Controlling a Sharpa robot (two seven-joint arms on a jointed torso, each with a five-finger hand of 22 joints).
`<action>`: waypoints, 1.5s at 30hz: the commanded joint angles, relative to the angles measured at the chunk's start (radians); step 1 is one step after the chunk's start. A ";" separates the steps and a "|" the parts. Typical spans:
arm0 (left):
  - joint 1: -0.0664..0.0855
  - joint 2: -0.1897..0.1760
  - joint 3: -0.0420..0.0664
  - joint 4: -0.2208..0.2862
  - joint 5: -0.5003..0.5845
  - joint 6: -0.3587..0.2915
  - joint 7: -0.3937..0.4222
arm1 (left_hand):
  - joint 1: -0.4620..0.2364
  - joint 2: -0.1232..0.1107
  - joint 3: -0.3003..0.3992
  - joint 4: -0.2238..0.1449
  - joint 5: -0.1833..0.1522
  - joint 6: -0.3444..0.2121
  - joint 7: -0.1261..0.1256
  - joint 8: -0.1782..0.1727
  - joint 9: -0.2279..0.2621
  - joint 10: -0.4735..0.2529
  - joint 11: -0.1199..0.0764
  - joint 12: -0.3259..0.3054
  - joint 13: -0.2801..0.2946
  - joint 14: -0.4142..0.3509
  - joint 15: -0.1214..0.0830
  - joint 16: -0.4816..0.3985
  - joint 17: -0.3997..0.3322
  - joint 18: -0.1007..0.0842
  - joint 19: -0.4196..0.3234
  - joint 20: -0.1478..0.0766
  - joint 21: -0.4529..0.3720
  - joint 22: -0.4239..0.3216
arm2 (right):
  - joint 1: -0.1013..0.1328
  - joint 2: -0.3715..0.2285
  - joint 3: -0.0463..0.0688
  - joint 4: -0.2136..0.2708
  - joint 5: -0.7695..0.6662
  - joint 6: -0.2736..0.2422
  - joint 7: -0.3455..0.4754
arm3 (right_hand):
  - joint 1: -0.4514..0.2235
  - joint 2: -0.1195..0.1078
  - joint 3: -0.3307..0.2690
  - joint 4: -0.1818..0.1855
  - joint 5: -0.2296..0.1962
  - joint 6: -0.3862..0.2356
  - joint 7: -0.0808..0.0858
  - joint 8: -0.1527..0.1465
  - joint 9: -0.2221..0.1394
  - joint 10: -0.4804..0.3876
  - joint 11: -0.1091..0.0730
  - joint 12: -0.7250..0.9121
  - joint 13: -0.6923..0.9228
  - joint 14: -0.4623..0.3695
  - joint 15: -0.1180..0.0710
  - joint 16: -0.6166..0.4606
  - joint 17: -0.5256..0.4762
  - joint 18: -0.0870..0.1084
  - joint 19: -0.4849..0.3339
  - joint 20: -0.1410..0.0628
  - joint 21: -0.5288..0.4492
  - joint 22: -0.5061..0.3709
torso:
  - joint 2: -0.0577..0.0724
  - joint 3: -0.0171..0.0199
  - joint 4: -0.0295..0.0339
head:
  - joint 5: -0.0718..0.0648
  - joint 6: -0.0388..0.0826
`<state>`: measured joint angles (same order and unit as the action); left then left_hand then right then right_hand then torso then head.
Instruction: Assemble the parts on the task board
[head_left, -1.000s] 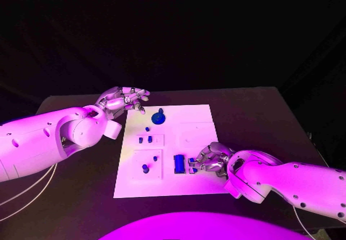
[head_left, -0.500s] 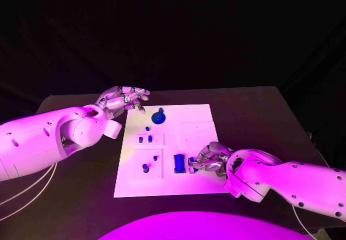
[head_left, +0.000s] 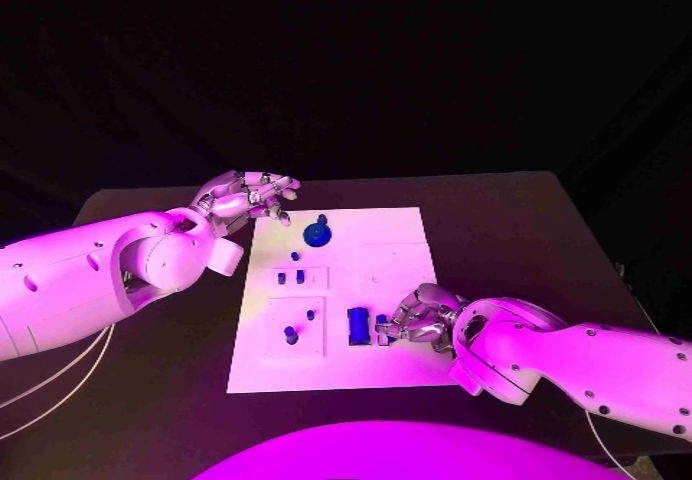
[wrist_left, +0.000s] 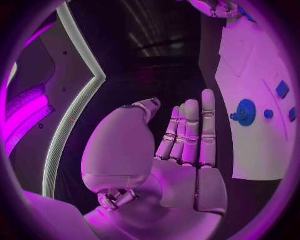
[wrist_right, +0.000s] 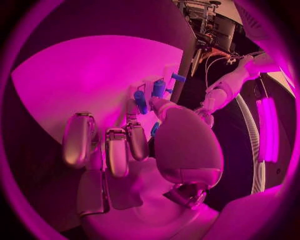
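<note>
Board: the white board (head_left: 389, 260) lies in the middle of the black table (head_left: 534, 230), long side running away from the robot.
Right hand: the right hand (head_left: 418, 318) rests over the board's near right part, fingers curled down toward the surface.
Small part: a small blue part (head_left: 384, 330) sits at the right hand's fingertips, just right of the block. In the right wrist view a blue piece (wrist_right: 154, 129) shows beside the thumb, close against the fingers; whether it is pinched or only touched cannot be told.
Block: a blue block (head_left: 356, 327) lies on its side on the board just left of the right hand's fingers, near them but apart.
Left hand: the left hand (head_left: 248, 196) hovers at the board's far left corner, off its edge, holding nothing. In the left wrist view its fingers (wrist_left: 190, 130) are straight and close together, the thumb apart from them.
Knob: a round blue knob (head_left: 316, 235) sits on the far part of the board, near the left hand but clear of its fingers.
Other parts: two small blue pieces (head_left: 290, 279) stand in a raised plate left of centre; two more (head_left: 291, 337) sit in the near left plate.
</note>
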<state>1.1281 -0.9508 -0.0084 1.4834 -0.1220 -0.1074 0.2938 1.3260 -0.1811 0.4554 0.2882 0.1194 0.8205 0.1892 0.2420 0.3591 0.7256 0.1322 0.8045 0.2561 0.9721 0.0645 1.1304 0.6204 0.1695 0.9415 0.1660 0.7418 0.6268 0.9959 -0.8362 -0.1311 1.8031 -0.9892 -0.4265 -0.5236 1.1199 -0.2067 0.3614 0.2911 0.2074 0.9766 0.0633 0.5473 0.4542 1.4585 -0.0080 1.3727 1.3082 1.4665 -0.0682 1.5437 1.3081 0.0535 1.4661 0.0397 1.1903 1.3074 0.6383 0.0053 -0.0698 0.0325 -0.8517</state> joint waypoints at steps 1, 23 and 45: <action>0.000 0.000 0.000 0.001 -0.004 0.016 0.006 | 0.000 0.008 -0.005 0.000 -0.002 -0.003 0.001 0.007 -0.001 -0.007 0.000 0.006 0.001 0.000 0.004 0.004 0.001 0.014 0.009 0.000 -0.007 -0.001 | -0.001 -0.001 0.000 0.008 -0.015 0.014 0.009 | -0.012 0.001 -0.009 0.001 -0.004 0.000 0.005 -0.002 0.001 0.006 0.003 0.004 0.126 0.092 0.000 -0.003 0.204 0.009 0.022 0.000 -0.003 0.180 | 0.000 0.0000 0.0000 | 0.001 -0.001; 0.000 -0.001 0.000 -0.003 -0.003 0.018 0.004 | -0.001 0.010 -0.008 0.001 -0.002 -0.004 0.001 0.007 -0.001 -0.007 0.000 0.007 0.001 0.000 0.004 0.004 0.001 0.014 0.009 0.000 -0.008 -0.002 | -0.002 -0.046 0.000 0.049 -0.057 0.006 0.016 | -0.028 0.007 -0.028 -0.002 -0.002 0.001 0.003 -0.003 0.000 0.006 0.002 0.004 0.126 0.091 0.000 -0.003 0.203 0.009 0.022 0.000 -0.004 0.180 | 0.000 -0.0006 -0.0002 | 0.001 -0.002; 0.000 0.003 0.000 -0.005 -0.003 0.020 0.004 | -0.001 0.010 -0.008 0.001 -0.002 -0.004 0.001 0.007 -0.001 -0.007 0.000 0.007 0.001 0.000 0.004 0.004 0.001 0.014 0.010 0.000 -0.008 -0.002 | -0.018 0.007 -0.001 -0.011 -0.116 0.073 -0.020 | 0.099 -0.006 -0.001 -0.060 -0.001 0.003 -0.002 -0.006 -0.004 0.007 -0.003 0.005 0.129 0.092 -0.005 -0.002 0.205 0.008 0.023 -0.004 0.000 0.181 | 0.000 -0.0008 0.0005 | 0.000 -0.006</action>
<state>1.1281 -0.9495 -0.0084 1.4772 -0.1221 -0.1054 0.2918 1.3260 -0.1811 0.4525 0.2911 0.1194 0.8205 0.1892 0.2421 0.3590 0.7256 0.1322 0.8045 0.2557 0.9721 0.0645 1.1304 0.6201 0.1695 0.9415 0.1660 0.7385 0.6261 0.9834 -0.8328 -0.1287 1.7965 -1.0793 -0.3825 -0.5259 1.2111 -0.2133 0.3618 0.2356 0.2072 0.9849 0.0605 0.5482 0.4559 1.4623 -0.0117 1.3726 1.3081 1.4665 -0.0681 1.5437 1.3076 0.0535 1.4661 0.0397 1.1904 1.3079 0.6383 0.0045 -0.0689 0.0314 -0.8568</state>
